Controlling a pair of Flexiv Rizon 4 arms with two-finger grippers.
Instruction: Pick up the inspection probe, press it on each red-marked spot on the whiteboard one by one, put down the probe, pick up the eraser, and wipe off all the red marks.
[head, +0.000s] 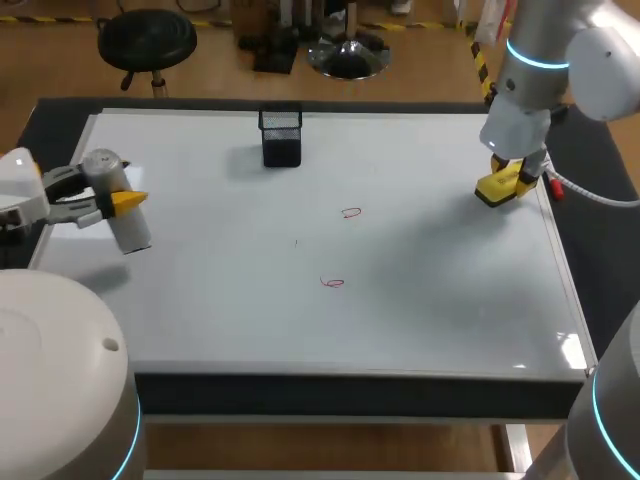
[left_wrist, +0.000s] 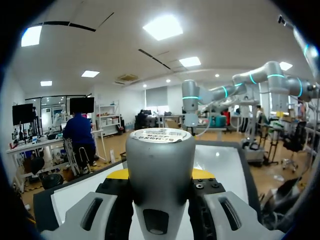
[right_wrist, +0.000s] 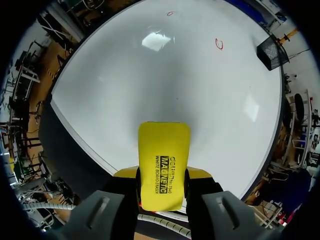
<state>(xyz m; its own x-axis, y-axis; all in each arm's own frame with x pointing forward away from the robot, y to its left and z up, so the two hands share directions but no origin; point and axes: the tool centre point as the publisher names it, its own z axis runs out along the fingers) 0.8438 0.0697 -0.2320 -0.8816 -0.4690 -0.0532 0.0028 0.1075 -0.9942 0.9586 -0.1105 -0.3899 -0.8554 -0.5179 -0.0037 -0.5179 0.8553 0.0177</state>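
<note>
My left gripper (head: 125, 203) is shut on the grey cylindrical inspection probe (head: 118, 208), held at the whiteboard's left edge; in the left wrist view the probe (left_wrist: 160, 175) fills the space between the fingers. At the board's right edge my right gripper (head: 510, 180) is shut on the yellow eraser (head: 498, 188), seen flat between the fingers (right_wrist: 164, 172) just above the white surface. Two small red marks lie near the middle of the whiteboard (head: 450, 300): one (head: 350, 212) farther back, one (head: 332, 283) nearer the front. The right wrist view also shows both marks (right_wrist: 218, 44) (right_wrist: 170, 13) far ahead of the eraser.
A black mesh holder (head: 281, 137) stands at the back of the board, left of centre, also visible in the right wrist view (right_wrist: 272, 51). A dark table border (head: 330, 395) frames the board at the front.
</note>
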